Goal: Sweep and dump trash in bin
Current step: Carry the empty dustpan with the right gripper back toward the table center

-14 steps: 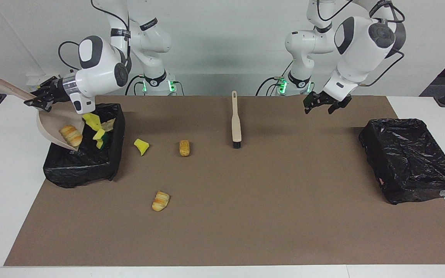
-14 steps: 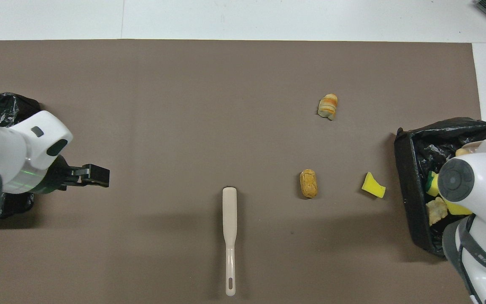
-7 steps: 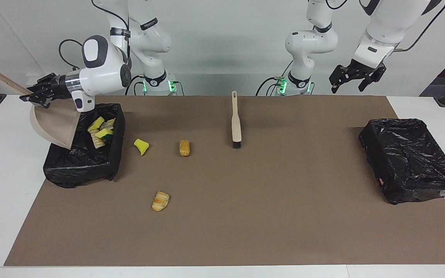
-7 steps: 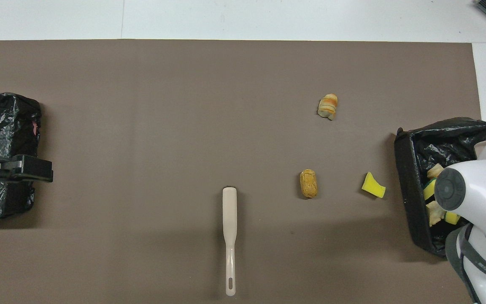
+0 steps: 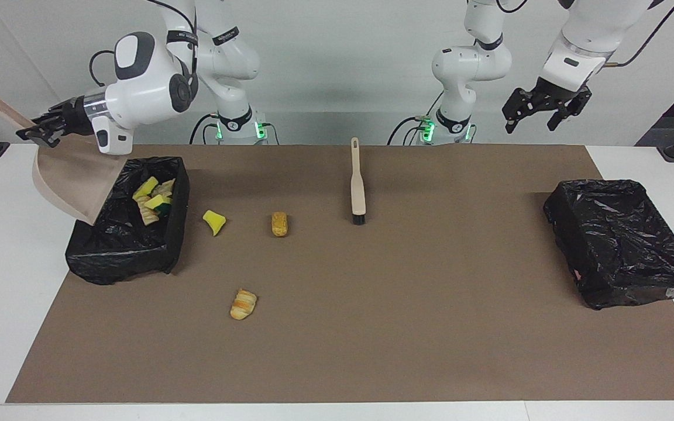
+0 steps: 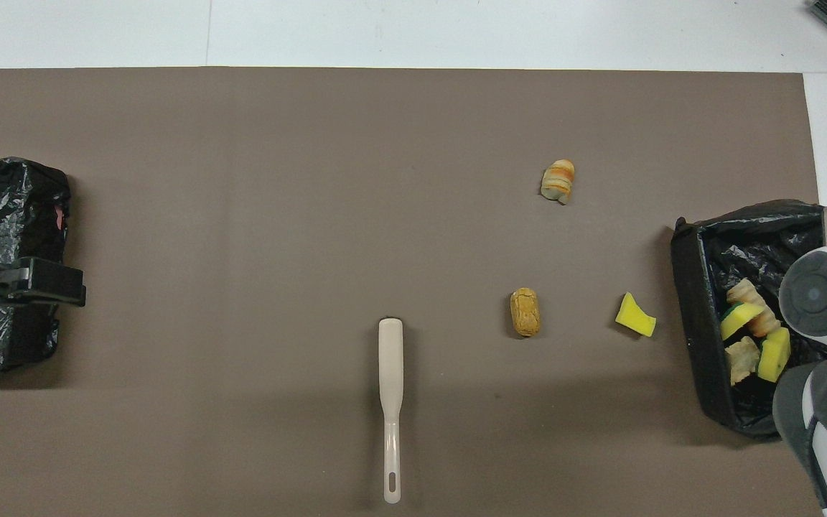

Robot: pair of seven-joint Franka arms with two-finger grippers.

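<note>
Over at the upper left of the facing view, the right gripper (image 5: 41, 130) is clamped on the handle of the beige dustpan (image 5: 71, 181), tipped over the bin (image 5: 123, 242). Four bits of trash (image 5: 152, 199) already sit inside. Three are still loose on the brown mat (image 5: 372, 327) just right of that bin: a yellow sponge wedge (image 5: 214, 221), a bread roll (image 5: 279, 224) and a striped pastry (image 5: 244, 304) lower down. They look feather-light and squishy, so I'd nudge them with the brush (image 5: 357, 186), grabbing its long stiff handle. The left gripper (image 5: 539, 109) hangs up top right, fingers spread, holding nothing.
</note>
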